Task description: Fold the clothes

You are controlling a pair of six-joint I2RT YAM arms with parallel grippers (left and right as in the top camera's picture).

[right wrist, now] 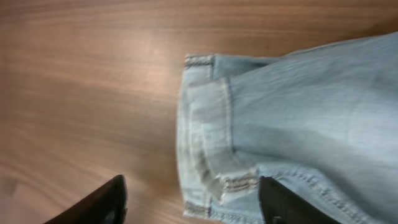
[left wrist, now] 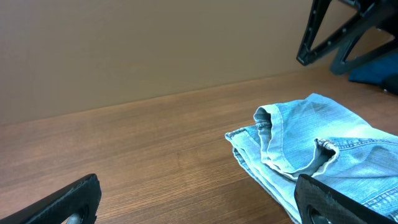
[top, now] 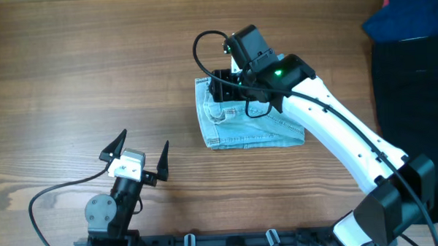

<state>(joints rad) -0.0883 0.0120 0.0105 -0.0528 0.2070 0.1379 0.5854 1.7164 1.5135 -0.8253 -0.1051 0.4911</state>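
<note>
Overhead: right gripper (top: 222,87), jaws apart, above folded jeans (top: 257,130).

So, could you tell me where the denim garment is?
Overhead, the denim garment lies near the table centre, beneath the right gripper, right of the left gripper.

Light-blue denim garment (top: 241,133) (left wrist: 323,143) (right wrist: 298,112): folded into a compact, roughly square stack. It lies flat near the centre of the worktop (top: 71,70), well apart from all edges. Stitched bands are layered along its left side and slightly rumpled. Dark-blue cloth (top: 409,14): bunched at the far right corner, partly out of frame.
</note>
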